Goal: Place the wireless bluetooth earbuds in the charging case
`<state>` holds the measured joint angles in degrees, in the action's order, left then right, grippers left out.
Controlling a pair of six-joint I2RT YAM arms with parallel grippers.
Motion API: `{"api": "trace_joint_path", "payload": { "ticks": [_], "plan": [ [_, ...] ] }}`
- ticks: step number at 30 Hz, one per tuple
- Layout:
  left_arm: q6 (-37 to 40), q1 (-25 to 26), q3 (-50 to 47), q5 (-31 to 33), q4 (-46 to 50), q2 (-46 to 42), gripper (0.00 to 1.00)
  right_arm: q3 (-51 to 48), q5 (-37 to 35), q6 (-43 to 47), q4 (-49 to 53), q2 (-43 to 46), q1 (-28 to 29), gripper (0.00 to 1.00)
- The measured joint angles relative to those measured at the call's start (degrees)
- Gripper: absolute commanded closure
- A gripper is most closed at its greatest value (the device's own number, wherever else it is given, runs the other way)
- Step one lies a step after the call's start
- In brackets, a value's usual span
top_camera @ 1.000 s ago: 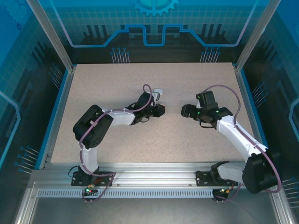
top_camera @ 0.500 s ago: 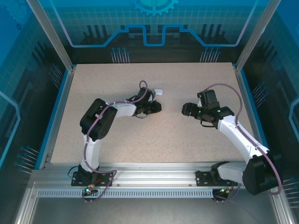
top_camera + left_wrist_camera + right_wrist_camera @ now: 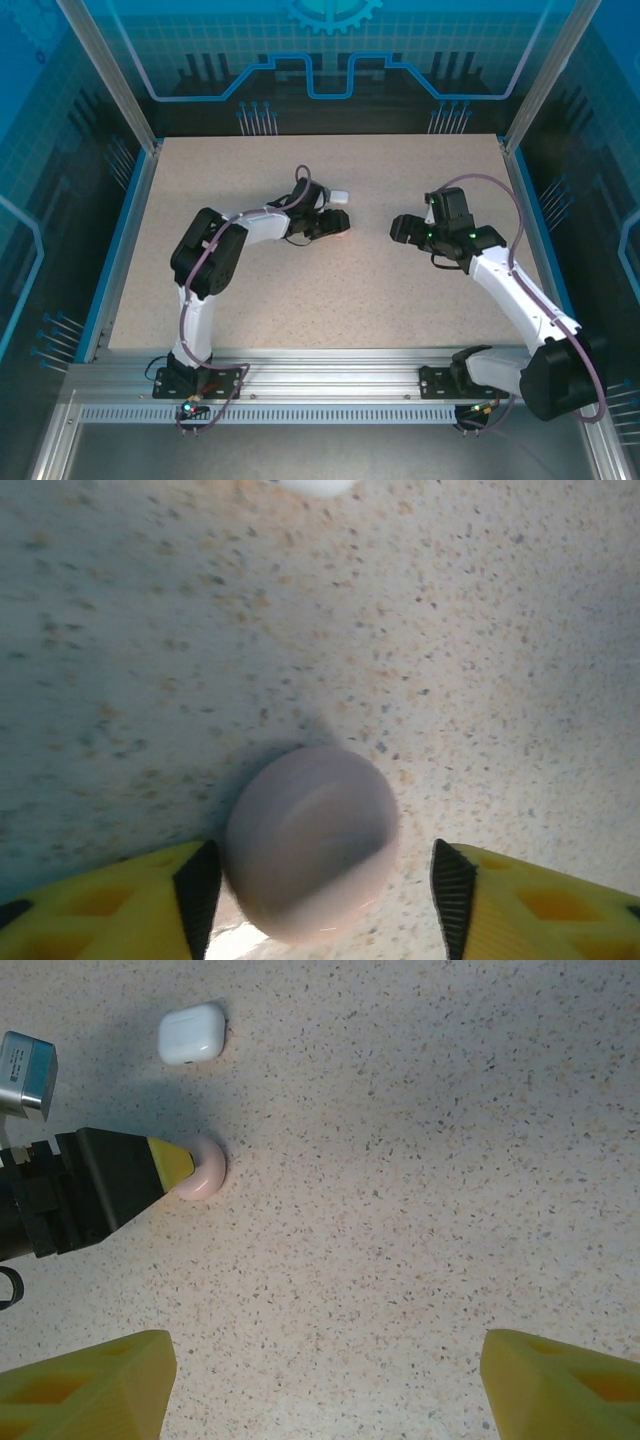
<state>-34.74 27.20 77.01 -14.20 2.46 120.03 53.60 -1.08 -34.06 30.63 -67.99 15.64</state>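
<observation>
In the left wrist view the pink case (image 3: 310, 840), round and closed, lay low in the frame, centre-left, betw. the two fingers of the left gripper (image 3: 325, 880). The fingers were spread wider than the case. The left pad (image 3: 197, 885) sat right at the case's left edge; can't tell if it touched. The right pad was apart from it, w/ a strip of bare table (image 3: 480, 630) showing betw. them, so nothing was pinched. The case looked a bit blurred. The white case (image 3: 315, 485), also closed, just peeked in at the top edge, centre. In the right wrist view the pink case (image 3: 205, 1170) sat left of centre w/ a yellow fingertip of the left gripper against its left side, and the white case (image 3: 192, 1033) lay above it in the upper left, apart from it. The right gripper (image 3: 320, 1385) had its fingers (image 3: 90, 1385) spread wide at the two bottom corners, w/ only table betw. them, holding nothing and well clear of both cases. From the top view the left gripper (image 3: 338, 226) was at mid-frame, just below the white case (image 3: 339, 196), w/ the right gripper (image 3: 395, 232) to its right, apart.
</observation>
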Motion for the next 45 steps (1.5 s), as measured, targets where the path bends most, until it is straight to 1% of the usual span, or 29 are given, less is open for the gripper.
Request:
{"api": "trace_joint_path", "payload": {
  "ticks": [3, 6, 8, 9, 10, 11, 15, 17, 19, 22, 24, 28, 32, 36, 39, 42, 45],
  "plan": [
    [0.7, -2.2, -1.5, 2.9, 2.3, -2.3, 0.19, 0.4, 0.0, 0.1, 0.3, 0.5, -0.4, 0.15],
    [1.7, -5.0, -3.2, 6.5, 5.2, -4.8, 0.17, 0.5, -0.1, 0.4, 1.1, 1.3, -1.2, 0.0],
    [2.6, -6.5, -4.0, 8.8, 6.9, -6.8, 0.15, 0.9, -0.2, 1.2, 2.1, 1.7, -1.9, 0.0],
    [3.6, -7.1, -4.4, 10.1, 7.7, -8.1, 0.13, 1.3, -0.3, 1.5, 2.6, 1.8, -2.4, 0.0],
    [4.5, -7.5, -4.9, 11.6, 8.3, -9.6, 0.04, 1.8, -0.5, 1.8, 3.0, 1.9, -2.9, 0.0],
    [5.4, -7.5, -5.3, 12.8, 8.8, -11.0, 0.01, 2.3, -0.7, 2.1, 3.4, 1.9, -3.3, 0.0],
    [8.3, -7.3, -8.4, 18.2, 7.6, -19.3, 0.01, 4.1, -3.5, 2.9, 3.5, 2.0, -3.8, 0.0],
    [10.4, -7.2, -11.9, 20.5, 4.2, -24.3, 0.01, 4.2, -5.7, 3.2, 3.1, 2.1, -3.8, 0.0],
    [13.1, -7.2, -16.9, 22.2, -1.2, -29.3, 0.01, 3.8, -8.5, 3.5, 1.6, 2.2, -3.8, 0.0],
    [20.4, -6.8, -28.8, 24.1, -14.0, -37.4, 0.01, 0.4, -12.4, 3.9, -3.7, 2.9, -3.8, 0.0],
    [25.4, -6.3, -35.3, 25.2, -19.6, -41.0, 0.01, -2.6, -14.3, 3.8, -7.4, 3.2, -3.8, 0.0],
    [33.7, -6.4, -43.7, 28.3, -26.6, -45.4, 0.01, -6.5, -17.9, 5.6, -10.9, 2.2, -3.8, 0.0],
    [38.1, -9.8, -49.8, 31.5, -31.0, -50.1, 0.01, -6.8, -23.6, 8.6, -14.4, -0.6, -3.8, 0.0],
    [39.6, -13.8, -53.8, 33.4, -34.0, -51.5, 0.01, -8.6, -29.0, 11.8, -19.7, -3.7, -3.8, 0.0],
    [39.7, -15.8, -57.0, 33.5, -38.0, -49.7, 0.01, -10.8, -31.8, 14.4, -23.6, -6.0, -3.7, 0.0],
    [39.8, -16.6, -60.9, 33.1, -44.1, -46.3, 0.01, -13.7, -34.7, 17.8, -29.2, -8.2, -3.8, 0.0],
    [40.1, -16.9, -61.7, 32.1, -47.1, -43.8, 0.01, -17.1, -35.9, 20.3, -35.2, -9.7, -4.3, 0.0]
  ]
}}
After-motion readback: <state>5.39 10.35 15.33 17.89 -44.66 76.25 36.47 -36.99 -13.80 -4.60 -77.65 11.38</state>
